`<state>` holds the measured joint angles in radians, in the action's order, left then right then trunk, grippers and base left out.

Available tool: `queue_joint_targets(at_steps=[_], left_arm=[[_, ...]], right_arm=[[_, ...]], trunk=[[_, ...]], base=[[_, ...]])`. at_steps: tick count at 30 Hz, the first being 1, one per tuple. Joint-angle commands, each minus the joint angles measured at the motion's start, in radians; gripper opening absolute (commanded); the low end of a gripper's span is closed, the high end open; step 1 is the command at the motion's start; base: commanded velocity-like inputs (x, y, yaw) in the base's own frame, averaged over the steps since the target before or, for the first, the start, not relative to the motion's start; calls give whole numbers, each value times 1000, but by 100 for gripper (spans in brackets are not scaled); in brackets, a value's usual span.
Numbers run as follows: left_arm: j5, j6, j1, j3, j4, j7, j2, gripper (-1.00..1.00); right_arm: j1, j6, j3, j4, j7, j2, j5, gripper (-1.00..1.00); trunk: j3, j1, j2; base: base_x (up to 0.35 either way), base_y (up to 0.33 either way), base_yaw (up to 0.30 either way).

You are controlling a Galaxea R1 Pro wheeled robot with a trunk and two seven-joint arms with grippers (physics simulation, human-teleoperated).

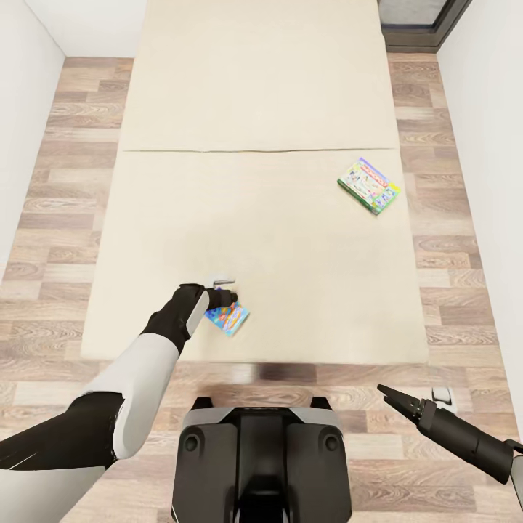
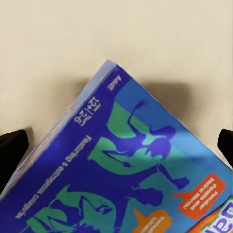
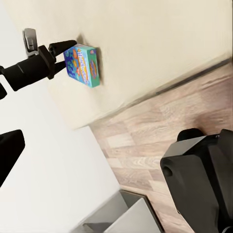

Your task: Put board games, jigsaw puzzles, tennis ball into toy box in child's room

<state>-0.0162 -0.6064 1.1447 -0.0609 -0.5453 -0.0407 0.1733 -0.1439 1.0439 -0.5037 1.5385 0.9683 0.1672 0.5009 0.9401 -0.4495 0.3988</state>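
Robot is parked at the near edge of the bed (image 1: 290, 240), which makes sense: two of the board games live on it.

The left gripper (image 1: 226, 293) is reached out over the near-left part of the mattress, right at the blue board game (image 1: 227, 318). That box is held just above the mattress near its near edge, so the arm has come in low from the robot's side. In the left wrist view the blue board game (image 2: 131, 165) sits between two dark fingertips (image 2: 12, 150) spread to either side of the frame, so the jaws look wide, gripping the box across its corner. The box is already gripped. From the right wrist camera the left gripper (image 3: 58, 56) is seen with a finger tip at the edge of the blue board game (image 3: 82, 64).

The green board game (image 1: 369, 185) lies flat on the far-right part of the bed, well apart from the blue one, untouched.

The right gripper (image 1: 396, 398) hangs low over the wooden floor (image 1: 450, 290) at the near right, carrying nothing; its fingers are spread open, kept out of the way while the left arm works.

Likely next: back away from the bed with the blue box held.
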Motion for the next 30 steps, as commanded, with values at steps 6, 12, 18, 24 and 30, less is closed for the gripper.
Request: queue_joint_targets(at_steps=[6,12,18,24,30], left_arm=[[-7,-7,0,-7,8,-5,1,100],[-7,-7,0,-7,8,-5,1,100],[-7,-7,0,-7,8,-5,1,100],[-7,-7,0,-7,8,-6,1,100],[-6,-7,0,-7,8,-5,1,100]], right_arm=[[-1,3,-1,0,6,0,-3,100],[-1,3,-1,0,6,0,-2,100],[-1,3,-1,0,6,0,-2,100],[-1,3,-1,0,6,0,-2,100],[-1,3,-1,0,6,0,-2,100]], trunk=[[1,-1,1],[1,-1,1],[1,-1,1],[1,-1,1],[1,-1,1]], base=[[-69,-1,0],[-129,-110,0],[-74,-68,0],[-28,-23,0],[-96,-75,0]])
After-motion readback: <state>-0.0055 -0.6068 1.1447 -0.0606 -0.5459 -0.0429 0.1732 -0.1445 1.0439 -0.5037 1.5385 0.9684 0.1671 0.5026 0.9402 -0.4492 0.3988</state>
